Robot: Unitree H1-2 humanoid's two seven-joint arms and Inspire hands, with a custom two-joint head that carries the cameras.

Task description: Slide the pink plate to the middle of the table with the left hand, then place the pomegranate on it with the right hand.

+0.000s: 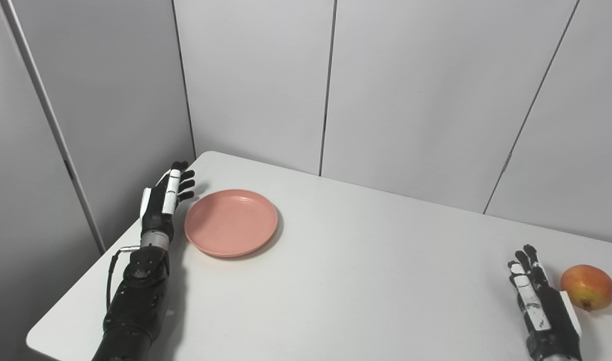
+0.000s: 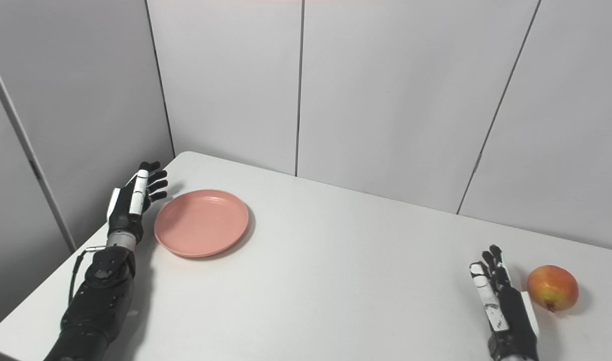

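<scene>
Each black robot hand (image 1: 164, 200) (image 1: 539, 301) has white finger panels, with a silver wrist ring and a looping cable on the left.

Bright, even, diffuse light; soft short shadows; no glare; both views sharp.

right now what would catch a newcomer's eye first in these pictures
The pink plate stands out most, empty on the white table near its far left corner, with the left hand open just beside its left rim. Next is the pomegranate, red and yellow, at the right side of the table, with the right hand open close to its left.
</scene>
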